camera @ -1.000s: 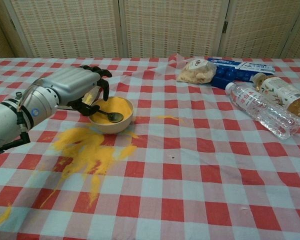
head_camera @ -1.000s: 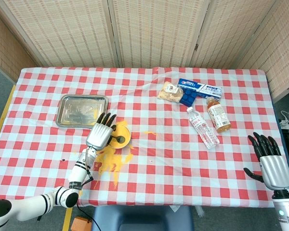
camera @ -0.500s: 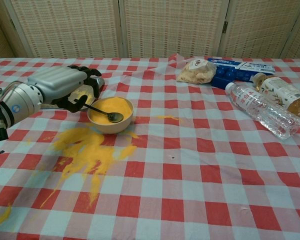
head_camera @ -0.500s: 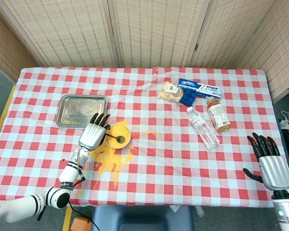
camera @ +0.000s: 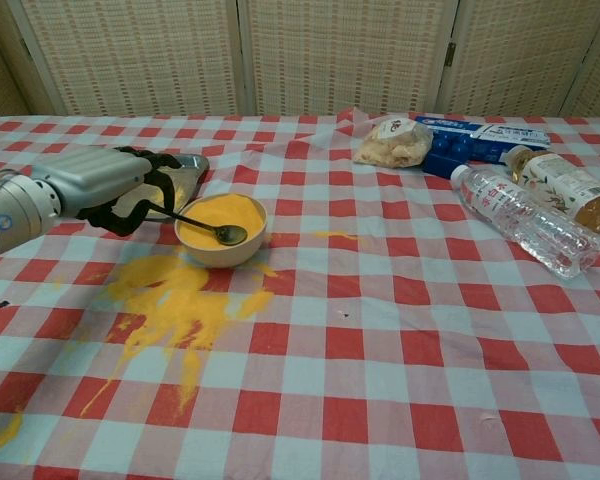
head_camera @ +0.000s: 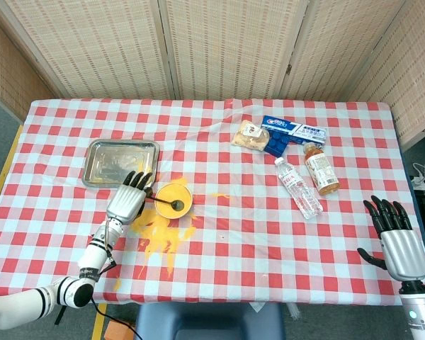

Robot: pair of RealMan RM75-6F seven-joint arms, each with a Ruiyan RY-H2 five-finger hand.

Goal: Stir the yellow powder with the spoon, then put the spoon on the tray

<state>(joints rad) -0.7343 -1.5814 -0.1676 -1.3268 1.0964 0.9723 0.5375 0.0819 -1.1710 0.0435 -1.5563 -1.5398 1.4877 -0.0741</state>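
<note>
A cream bowl (head_camera: 174,210) (camera: 220,256) of yellow powder stands left of the table's centre. A dark spoon (head_camera: 164,201) (camera: 194,221) lies with its head in the powder and its handle pointing left toward my left hand (head_camera: 126,202) (camera: 92,186). That hand hovers just left of the bowl with its fingers apart; the handle's tip lies under the fingertips and I see no grip on it. The steel tray (head_camera: 120,144) (camera: 187,172) sits right behind the hand. My right hand (head_camera: 401,245) stays open at the table's near right edge, holding nothing.
Spilled yellow powder (head_camera: 163,234) (camera: 175,300) covers the cloth in front of the bowl. At the back right lie a water bottle (head_camera: 298,188) (camera: 525,222), a tea bottle (head_camera: 320,168) (camera: 565,188), a blue box (head_camera: 290,133) (camera: 470,145) and a snack bag (head_camera: 249,134) (camera: 395,142).
My left hand has drawn back to the left, from above the bowl to the tip of the spoon's handle. The spoon and bowl have not moved. The right hand is still.
</note>
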